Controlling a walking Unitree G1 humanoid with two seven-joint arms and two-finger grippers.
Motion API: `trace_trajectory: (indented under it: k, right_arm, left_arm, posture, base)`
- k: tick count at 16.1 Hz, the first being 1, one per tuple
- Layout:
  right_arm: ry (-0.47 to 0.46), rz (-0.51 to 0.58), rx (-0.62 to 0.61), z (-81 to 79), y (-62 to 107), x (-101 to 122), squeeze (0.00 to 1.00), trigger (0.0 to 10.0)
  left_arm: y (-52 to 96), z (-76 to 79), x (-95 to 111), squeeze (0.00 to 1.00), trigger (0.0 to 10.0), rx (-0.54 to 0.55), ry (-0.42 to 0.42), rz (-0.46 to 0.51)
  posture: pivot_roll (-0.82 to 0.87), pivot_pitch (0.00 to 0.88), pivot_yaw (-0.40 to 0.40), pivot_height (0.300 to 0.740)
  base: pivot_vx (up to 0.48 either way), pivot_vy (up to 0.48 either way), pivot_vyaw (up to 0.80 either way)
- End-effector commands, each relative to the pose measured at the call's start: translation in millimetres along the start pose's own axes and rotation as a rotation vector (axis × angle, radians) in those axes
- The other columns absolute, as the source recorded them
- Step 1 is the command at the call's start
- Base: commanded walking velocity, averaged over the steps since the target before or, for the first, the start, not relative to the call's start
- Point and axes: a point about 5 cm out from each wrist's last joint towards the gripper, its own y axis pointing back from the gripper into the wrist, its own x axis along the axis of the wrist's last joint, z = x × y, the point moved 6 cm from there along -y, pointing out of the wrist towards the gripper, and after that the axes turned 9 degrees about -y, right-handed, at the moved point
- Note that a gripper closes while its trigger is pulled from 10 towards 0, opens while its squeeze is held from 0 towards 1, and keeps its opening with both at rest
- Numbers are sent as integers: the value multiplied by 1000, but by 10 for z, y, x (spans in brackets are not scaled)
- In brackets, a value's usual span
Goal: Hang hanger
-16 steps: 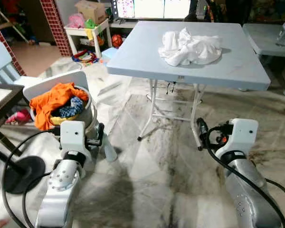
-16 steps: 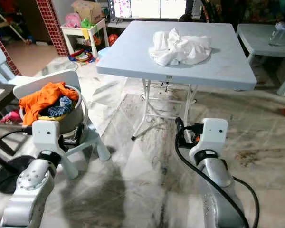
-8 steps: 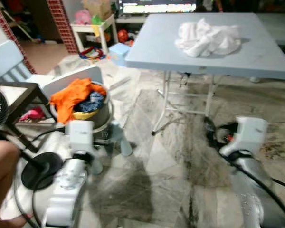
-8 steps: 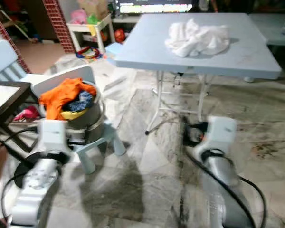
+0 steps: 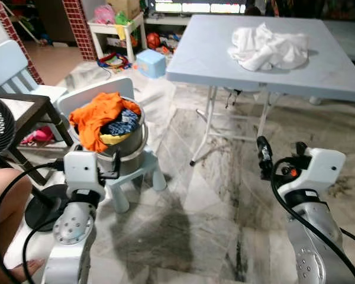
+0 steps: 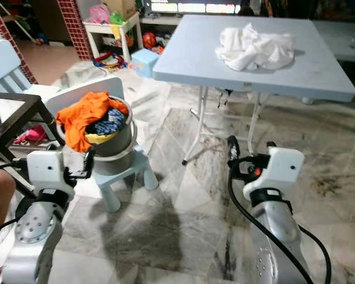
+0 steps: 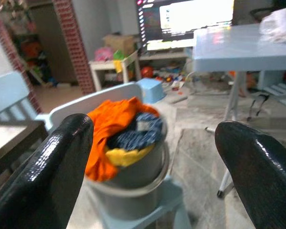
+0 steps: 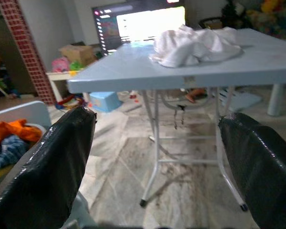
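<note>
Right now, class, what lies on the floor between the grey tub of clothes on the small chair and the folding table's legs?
In the left eye view, bare marbled floor separates the tub from the table legs.

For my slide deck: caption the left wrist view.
Open left gripper faces a grey metal pot of orange, blue and yellow clothes.

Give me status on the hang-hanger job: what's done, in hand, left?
Done: nothing visible. In hand: nothing; left gripper and right gripper are both open, empty, held over the floor. The pot of clothes sits on its small chair, the white garment lies crumpled on the table. Left: everything; I can't make out a hanger.
</note>
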Motion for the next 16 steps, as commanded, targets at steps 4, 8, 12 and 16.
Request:
trace_trajectory:
  k: [4, 8, 12, 16]
  right_arm:
    - [-23, 15, 23, -42, -2, 9, 0, 10000]
    - [15, 6, 41, -55, -10, -9, 0, 10000]
    - [29, 6, 60, -92, -7, -16, 0, 10000]
    - [54, -7, 41, -7, -25, -38, 0, 10000]
  left_arm:
    - [-18, -20, -55, 0, 10000, 6, -24, -19]
    - [-10, 18, -72, 0, 10000, -17, 11, -16]
    - [14, 69, -59, 0, 10000, -63, 31, 0]
    - [16, 107, -67, 0, 10000, -78, 48, -3]
  posture:
    - [3, 74, 24, 740]
    - [2, 72, 19, 740]
    - [1, 69, 12, 740]
    - [-1, 67, 7, 740]
  base:
    - [0, 0, 0]
    - [0, 0, 0]
    - [0, 0, 594]
    - [201, 0, 144]
